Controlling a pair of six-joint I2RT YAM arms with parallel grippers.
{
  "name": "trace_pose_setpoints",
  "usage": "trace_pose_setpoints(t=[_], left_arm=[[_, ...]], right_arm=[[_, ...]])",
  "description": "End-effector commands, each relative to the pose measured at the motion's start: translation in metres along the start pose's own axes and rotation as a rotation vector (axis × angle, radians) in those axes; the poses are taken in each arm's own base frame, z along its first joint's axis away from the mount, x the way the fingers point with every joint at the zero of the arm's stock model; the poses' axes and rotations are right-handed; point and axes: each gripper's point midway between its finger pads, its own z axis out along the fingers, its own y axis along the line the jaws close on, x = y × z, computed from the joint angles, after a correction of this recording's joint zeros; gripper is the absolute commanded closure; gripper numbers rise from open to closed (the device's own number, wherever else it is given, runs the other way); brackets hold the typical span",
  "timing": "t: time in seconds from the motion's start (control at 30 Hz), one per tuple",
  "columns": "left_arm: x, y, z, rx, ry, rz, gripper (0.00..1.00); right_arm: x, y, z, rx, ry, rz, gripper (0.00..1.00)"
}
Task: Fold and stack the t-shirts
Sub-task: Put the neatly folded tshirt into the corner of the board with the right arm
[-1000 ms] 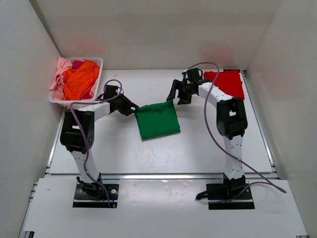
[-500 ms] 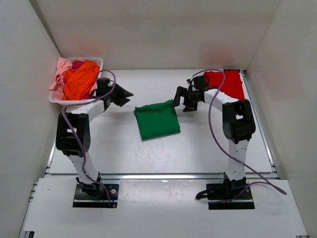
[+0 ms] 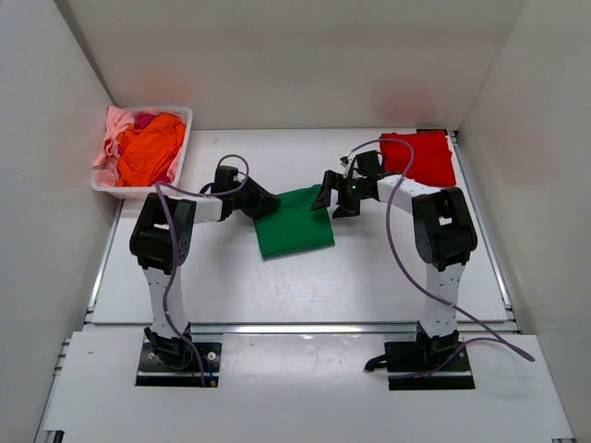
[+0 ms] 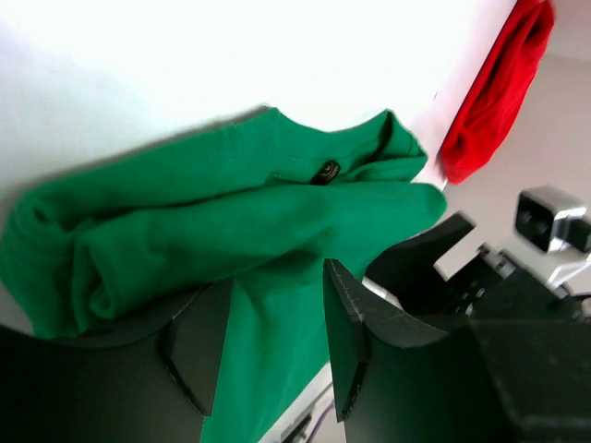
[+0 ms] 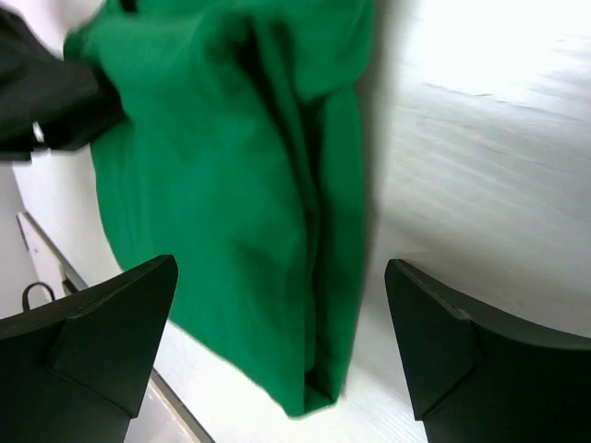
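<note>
Green t-shirt [image 3: 295, 221], folded flat, lies between the two sets of jaws, its far edge running from one to the other.
Right gripper [image 3: 326, 202]: jaws wide, empty, shirt corner directly under them.
Left gripper [image 3: 263, 203]: jaws part open, cloth edge in the gap, seemingly unclamped.
Both arms equally near; probably a paired corner pickup.

i saw the green t-shirt [image 3: 295, 226] as soft matt cloth, creased; the worktop [image 3: 369, 272] looked smooth, faintly glossy white; the basket [image 3: 180, 164] was white plastic.
</note>
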Motion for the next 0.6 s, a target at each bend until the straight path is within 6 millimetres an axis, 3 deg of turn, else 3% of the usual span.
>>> trace_pose_setpoints(t=[0.0, 0.37, 0.47, 0.57], left_arm=[[-0.016, 0.018, 0.007, -0.066, -0.036, -0.018, 0.45], [-0.004, 0.045, 0.015, -0.115, 0.018, -0.061, 0.48], [-0.002, 0.045, 0.014, -0.119, 0.025, -0.048, 0.48], [0.001, 0.05, 0.017, -0.129, 0.041, -0.053, 0.48]], right_arm=[[0.013, 0.013, 0.005, -0.052, 0.03, -0.014, 0.07], [0.034, 0.02, 0.032, -0.182, 0.153, 0.063, 0.11], [0.036, 0.018, 0.038, -0.213, 0.167, 0.096, 0.28], [0.027, 0.019, 0.039, -0.255, 0.154, 0.127, 0.6]])
